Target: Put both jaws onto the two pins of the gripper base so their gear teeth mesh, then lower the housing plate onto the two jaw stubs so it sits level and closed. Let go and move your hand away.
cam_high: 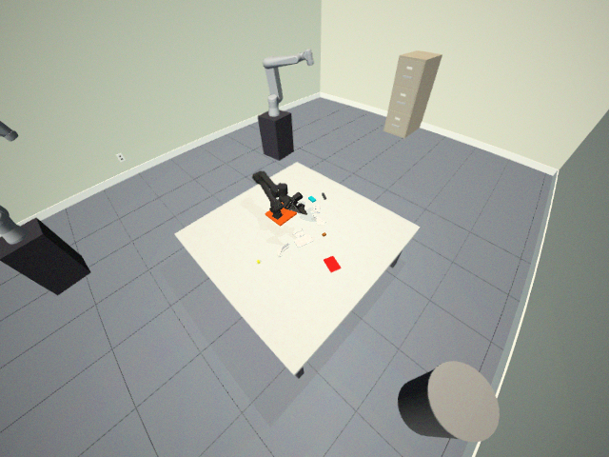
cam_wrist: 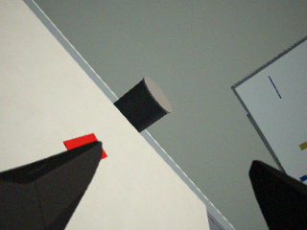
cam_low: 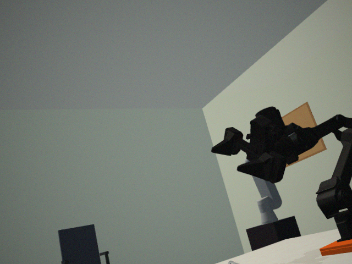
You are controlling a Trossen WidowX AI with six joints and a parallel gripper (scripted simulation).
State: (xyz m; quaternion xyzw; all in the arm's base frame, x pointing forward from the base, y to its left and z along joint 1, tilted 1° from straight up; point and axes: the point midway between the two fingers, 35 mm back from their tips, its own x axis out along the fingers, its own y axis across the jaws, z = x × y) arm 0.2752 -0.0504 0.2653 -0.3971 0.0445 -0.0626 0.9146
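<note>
The claw [cam_high: 304, 211] [cam_low: 224, 160] [cam_wrist: 176, 158] is spread wide, with nothing between its fingers. It hangs above the desk [cam_high: 295, 319] [cam_low: 284, 251] [cam_wrist: 29, 72], tilted outward rather than straight down, and touches none of the parts.

Just past the fingertips in the top view lie small pale parts [cam_high: 321, 221]. Nearer the middle of the desk is a flat pale plate [cam_high: 303, 241], probably the housing plate, with a slim pale piece [cam_high: 299, 232] just beside it and a long pale piece [cam_high: 284, 248] on its other side. These look like the task's things, but which are the jaws and which the base is too small to tell. They lie apart, so nothing looks assembled.

Farther out are a red sheet [cam_high: 331, 264] [cam_wrist: 81, 142], a brown block [cam_high: 324, 234], a teal block [cam_high: 312, 199] and a yellow bit [cam_high: 258, 261].

The step in hand seems to be the approach to the first jaw, with the whole assembly yet to do. The next move calls for turning the claw down, centring it over one jaw and lowering it before closing. Such thin parts could slip or be nudged aside if the fingers arrive slanted.
</note>
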